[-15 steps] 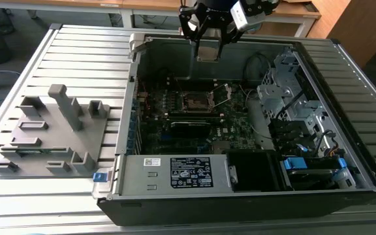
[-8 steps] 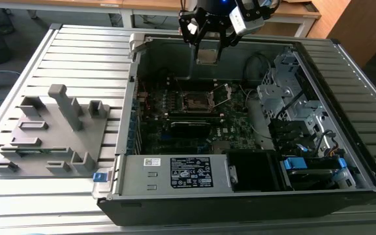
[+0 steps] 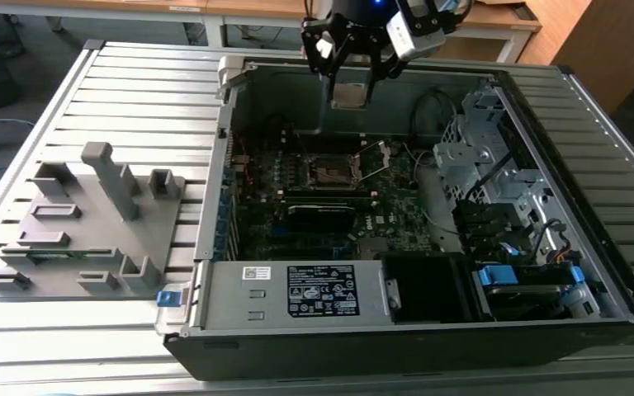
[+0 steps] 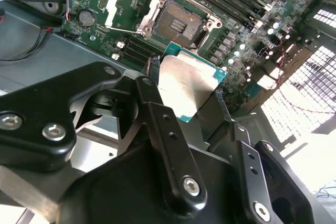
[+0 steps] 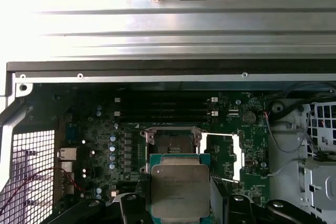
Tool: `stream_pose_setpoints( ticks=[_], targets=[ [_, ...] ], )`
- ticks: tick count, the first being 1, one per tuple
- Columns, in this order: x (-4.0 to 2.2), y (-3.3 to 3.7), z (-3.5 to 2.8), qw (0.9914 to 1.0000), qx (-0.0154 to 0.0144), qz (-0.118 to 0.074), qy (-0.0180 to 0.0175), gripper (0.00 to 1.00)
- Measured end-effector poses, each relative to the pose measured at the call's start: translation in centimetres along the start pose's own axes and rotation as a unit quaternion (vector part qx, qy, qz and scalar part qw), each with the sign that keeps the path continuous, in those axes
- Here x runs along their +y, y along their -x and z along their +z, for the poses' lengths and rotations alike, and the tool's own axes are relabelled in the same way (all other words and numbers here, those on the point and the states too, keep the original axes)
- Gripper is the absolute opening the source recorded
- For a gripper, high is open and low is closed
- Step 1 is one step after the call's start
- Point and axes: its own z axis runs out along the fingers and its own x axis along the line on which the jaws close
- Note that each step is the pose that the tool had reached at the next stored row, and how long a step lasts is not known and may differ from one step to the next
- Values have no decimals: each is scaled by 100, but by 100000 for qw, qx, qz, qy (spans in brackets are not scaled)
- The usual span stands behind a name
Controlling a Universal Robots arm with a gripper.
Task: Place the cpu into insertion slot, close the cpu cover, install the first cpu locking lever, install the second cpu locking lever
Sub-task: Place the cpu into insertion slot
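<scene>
First step in hand, I'd say — the insertion slot [image 3: 328, 169] lies bare on the board [image 3: 295, 186]; up above, the gripper [image 3: 350, 84] is clenched on the cpu [image 3: 349, 96], well clear; just to the exterior view's right the cpu cover [image 3: 376, 158] stands open. Seating calls for squaring the cpu over the insertion slot.

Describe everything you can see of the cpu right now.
The cpu is a flat square chip: a dull silver-grey metal lid with faint print on a green board that shows as a thin border. The hand clamps it by two opposite edges, metal face toward both wrist cameras. In the exterior view it hangs above the open computer case, clear of the motherboard, touching nothing but the hand. The insertion slot below it stands empty, its cpu cover flipped open.
</scene>
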Motion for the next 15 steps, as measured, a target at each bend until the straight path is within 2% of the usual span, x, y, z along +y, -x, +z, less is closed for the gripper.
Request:
stream_pose_setpoints(
  ticks=[15],
  targets=[
    [-3, 0, 36, 100000, 8, 4, -20, 54]
  ],
)
